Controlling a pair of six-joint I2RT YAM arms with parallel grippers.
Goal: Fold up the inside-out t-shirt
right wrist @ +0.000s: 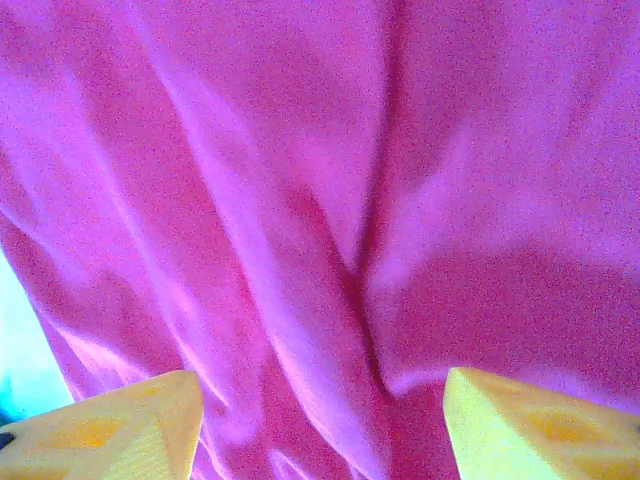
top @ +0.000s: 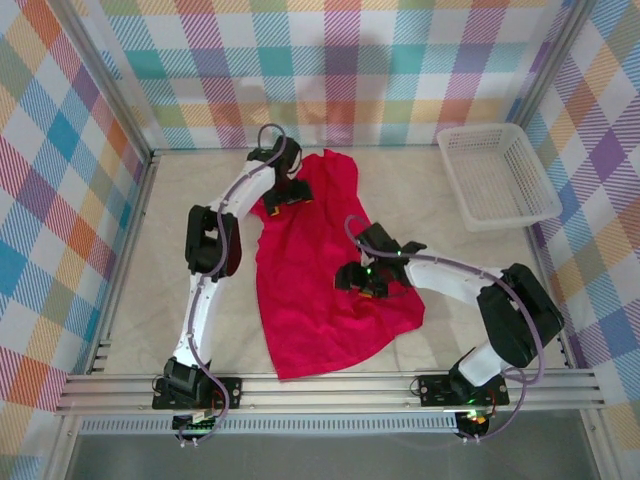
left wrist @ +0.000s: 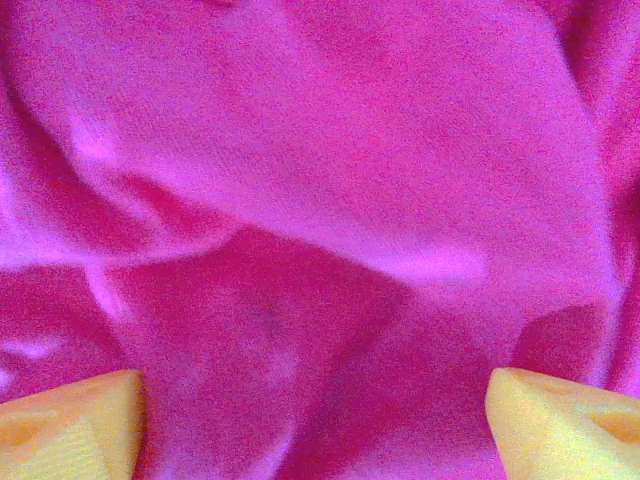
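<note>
Left gripper [left wrist: 315, 435] has its yellow fingers [left wrist: 70, 425] spread wide with nothing between them and red cloth right beneath. Right gripper [right wrist: 322, 430] is the same, open and empty over a deep crease. Under both lies the inside-out t-shirt [top: 310, 270], its far end below the left gripper and its near half, close to the right-hand edge, below the right one. It sprawls long and rumpled on the table [top: 145, 290], edges ragged, no clean fold to show. I'd call this early: flattening, squaring up and every fold are left to do. A white basket [top: 497, 172] sits well off, beyond the right gripper.
</note>
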